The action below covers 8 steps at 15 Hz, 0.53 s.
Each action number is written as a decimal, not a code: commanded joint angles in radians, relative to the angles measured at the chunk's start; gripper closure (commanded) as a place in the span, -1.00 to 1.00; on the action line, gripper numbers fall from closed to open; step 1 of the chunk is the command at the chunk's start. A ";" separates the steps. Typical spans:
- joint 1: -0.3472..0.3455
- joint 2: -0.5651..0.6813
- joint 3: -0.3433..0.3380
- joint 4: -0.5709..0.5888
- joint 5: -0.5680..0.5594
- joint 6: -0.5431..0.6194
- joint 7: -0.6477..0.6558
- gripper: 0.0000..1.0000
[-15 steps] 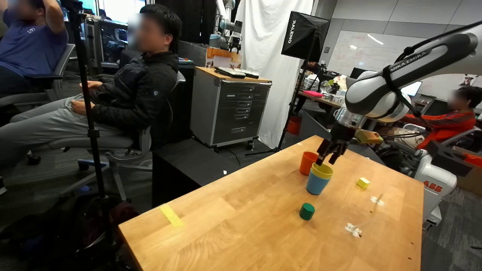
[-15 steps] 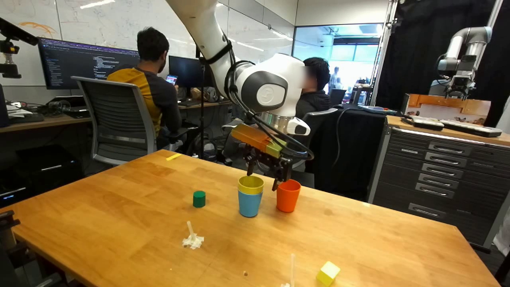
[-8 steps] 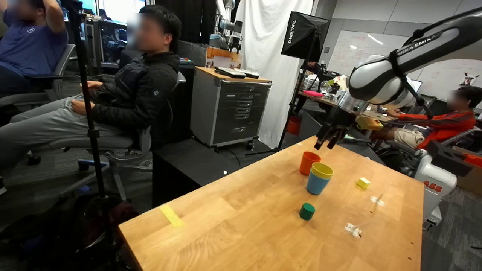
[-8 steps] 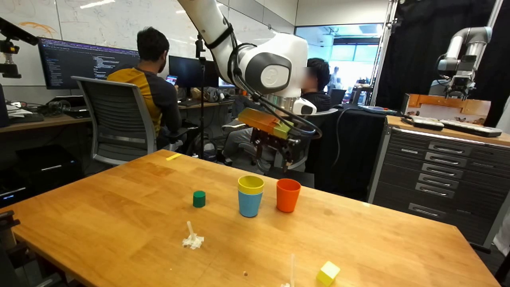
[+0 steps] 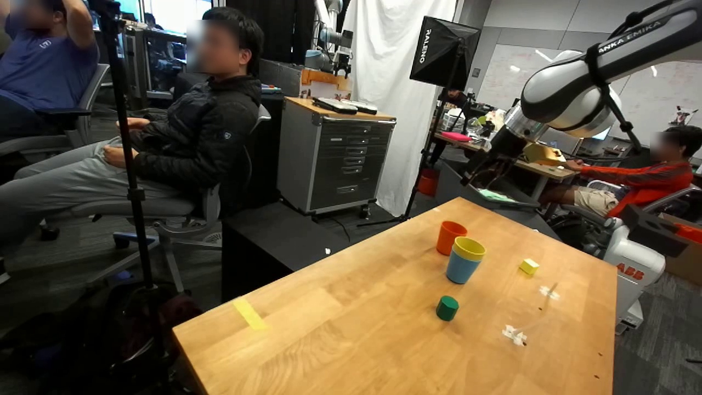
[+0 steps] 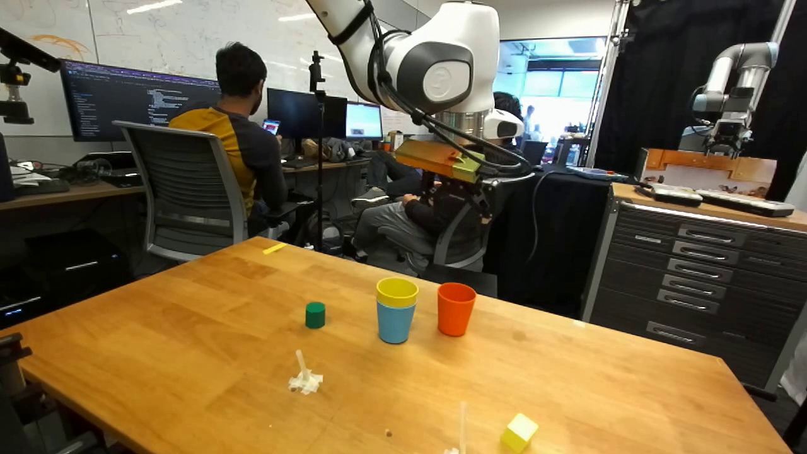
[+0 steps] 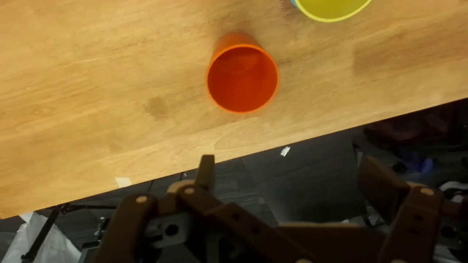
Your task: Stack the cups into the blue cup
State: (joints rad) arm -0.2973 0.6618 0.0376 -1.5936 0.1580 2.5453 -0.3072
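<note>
Beneath everything runs the flat pale-brown wooden bench (image 6: 220, 378), and I take my bearings on it from the tapered light-blue plastic cup (image 6: 395, 325). Nested inside that blue cup is a tapered yellow plastic cup (image 6: 397, 299), its upper band showing above the blue rim. Just beside the blue cup, a gap between them in an exterior view, a tapered orange plastic cup (image 6: 455, 312) stands upright with its mouth up. Roughly on the blue cup's opposite side sits a dark-green cylindrical block (image 6: 315, 315), its material unclear to me.

My dark two-fingered metal tool (image 7: 287, 168) is spread wide and holds nothing, well above the blue cup. By my reading the step in hand is fetching the orange cup. I'd come straight down on it and pinch its wall on the side away from the blue cup, so neither finger knocks the pair. Then I'd lift until its base clears the yellow rim, centre it over the blue cup, and lower it upright before letting go gently; a tilted entry could jam or tip the stack.

Set against a second ago, when my fingers hung low by the rim above the blue cup, the tool has climbed and drawn off from it. All three cups stand where they stood.
</note>
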 commanded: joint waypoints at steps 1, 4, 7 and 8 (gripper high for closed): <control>-0.008 0.021 -0.015 0.029 0.028 0.072 0.054 -1.00; -0.011 0.040 -0.030 0.037 0.019 0.100 0.094 -1.00; -0.015 0.063 -0.034 0.047 0.017 0.096 0.114 -1.00; -0.017 0.071 -0.034 0.051 0.016 0.094 0.118 -1.00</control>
State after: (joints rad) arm -0.3151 0.6959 0.0111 -1.5881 0.1644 2.6318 -0.2139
